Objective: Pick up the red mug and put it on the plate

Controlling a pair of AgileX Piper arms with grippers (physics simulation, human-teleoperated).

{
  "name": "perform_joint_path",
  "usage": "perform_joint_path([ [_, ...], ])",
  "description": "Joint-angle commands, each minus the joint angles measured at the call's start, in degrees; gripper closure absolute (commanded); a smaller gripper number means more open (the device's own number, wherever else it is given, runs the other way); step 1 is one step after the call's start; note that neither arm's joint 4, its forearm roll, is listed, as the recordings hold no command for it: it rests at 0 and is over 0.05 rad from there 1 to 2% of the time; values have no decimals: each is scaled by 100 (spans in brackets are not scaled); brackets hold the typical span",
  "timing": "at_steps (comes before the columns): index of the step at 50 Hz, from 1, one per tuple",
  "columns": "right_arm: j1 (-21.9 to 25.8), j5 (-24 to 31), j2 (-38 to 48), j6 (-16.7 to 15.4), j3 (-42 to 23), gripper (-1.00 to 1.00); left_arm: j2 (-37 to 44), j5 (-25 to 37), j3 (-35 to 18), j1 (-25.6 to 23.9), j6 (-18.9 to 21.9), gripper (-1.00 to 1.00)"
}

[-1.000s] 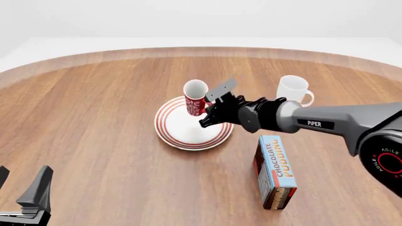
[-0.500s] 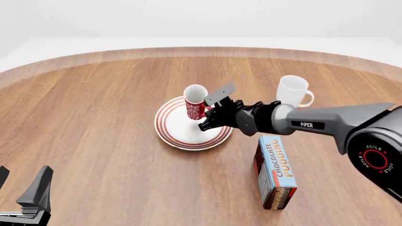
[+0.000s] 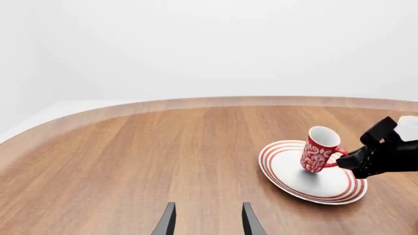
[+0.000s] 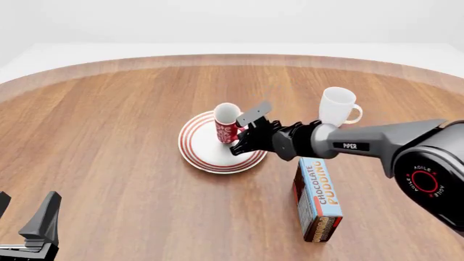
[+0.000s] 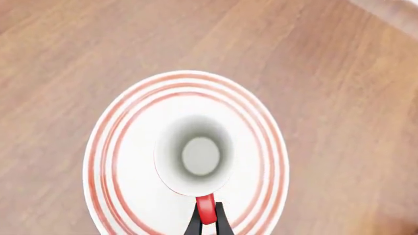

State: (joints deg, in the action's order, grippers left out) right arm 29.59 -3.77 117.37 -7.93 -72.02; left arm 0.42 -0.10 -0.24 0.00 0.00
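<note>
Left wrist view: a round wooden table (image 3: 130, 156) with a paler edge band stands before a plain white backdrop. The red mug (image 3: 318, 156) stands on the plate (image 3: 287, 171), leaning a little, its mouth up, its handle turned toward the right gripper (image 3: 353, 159), whose dark fingers close on that handle. The left gripper (image 3: 206, 223) shows two dark fingers spread apart with nothing between them, well apart from the plate.

Front view: the same brown wood grain runs across the table (image 4: 108, 136); the white surround lies beyond its far rim. The red mug (image 4: 227, 124) sits on the plate (image 4: 206, 155) toward its 1 o'clock part, long axis near upright, tilted slightly, handle toward 4 o'clock where the right gripper (image 4: 243, 136) grasps it. A white mug (image 4: 338, 106) stands at 2 o'clock from the plate, a chocolate pudding box (image 4: 318, 198) at 4 o'clock. The left gripper (image 4: 25, 231) rests open-fingered near the table's near left edge.

Right wrist view: looking straight down the red mug (image 5: 196, 156) into its white inside, ringed by the plate (image 5: 111, 161). The right gripper (image 5: 207, 223) pinches the red handle.
</note>
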Motion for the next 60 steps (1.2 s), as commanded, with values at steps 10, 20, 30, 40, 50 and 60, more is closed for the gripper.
perform_joint_path([
  [10, 108, -41, 35, 41, 7, 100, 0, 0, 0, 0, 0, -100],
  [20, 66, -143, 28, -207, 97, -100, 0, 0, 0, 0, 0, -100],
  [30, 60, -139, -73, -123, 99, -100, 0, 0, 0, 0, 0, -100],
  [40, 29, -158, -188, -28, 211, -100, 0, 0, 0, 0, 0, -100],
  [50, 90, -139, -501, 38, 439, -100, 0, 0, 0, 0, 0, -100],
  [60, 85, -72, -967, 51, 707, -100, 0, 0, 0, 0, 0, -100],
])
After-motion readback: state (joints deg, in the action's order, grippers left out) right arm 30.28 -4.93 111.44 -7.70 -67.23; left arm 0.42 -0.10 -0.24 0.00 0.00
